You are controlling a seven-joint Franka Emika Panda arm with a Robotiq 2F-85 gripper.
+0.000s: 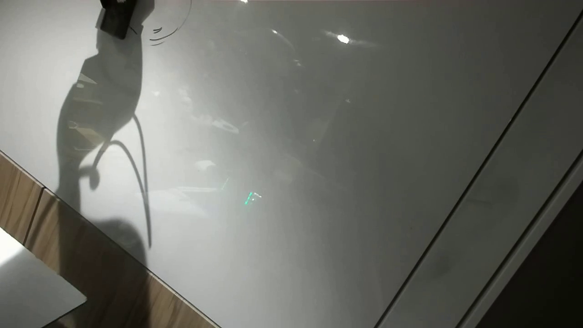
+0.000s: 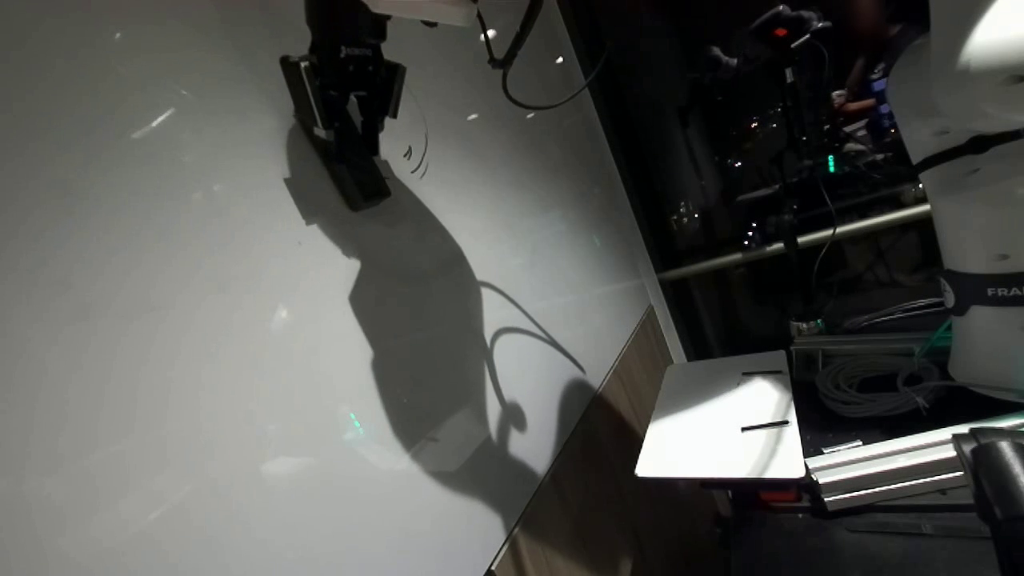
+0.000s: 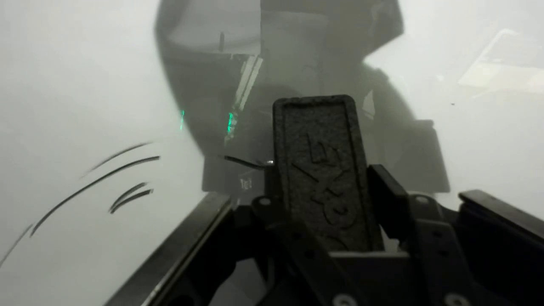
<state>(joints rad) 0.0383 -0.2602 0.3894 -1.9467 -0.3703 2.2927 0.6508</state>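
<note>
A dark, oblong felt-like block [image 3: 323, 140] with line markings on its face stands between the fingers of my gripper [image 3: 326, 182] in the wrist view. The fingers press on its two long sides, so the grip is shut on it. That block [image 2: 366, 186] also appears below the gripper [image 2: 356, 140] in an exterior view, over a white glossy board [image 2: 240, 336]; whether it touches the board, I cannot tell. Curved black strokes [image 3: 95, 183] mark the board left of the block in the wrist view. Another short stroke [image 3: 244, 162] runs up to the block's left side.
Wood-patterned panelling [image 1: 104, 259] borders the board. A white tray [image 2: 688, 448] bearing two dark pens [image 2: 765, 426] sits beside the robot's base [image 2: 988, 240]. The arm's cable [image 2: 552, 104] hangs in a loop. A large arm shadow [image 1: 102, 91] falls over the board.
</note>
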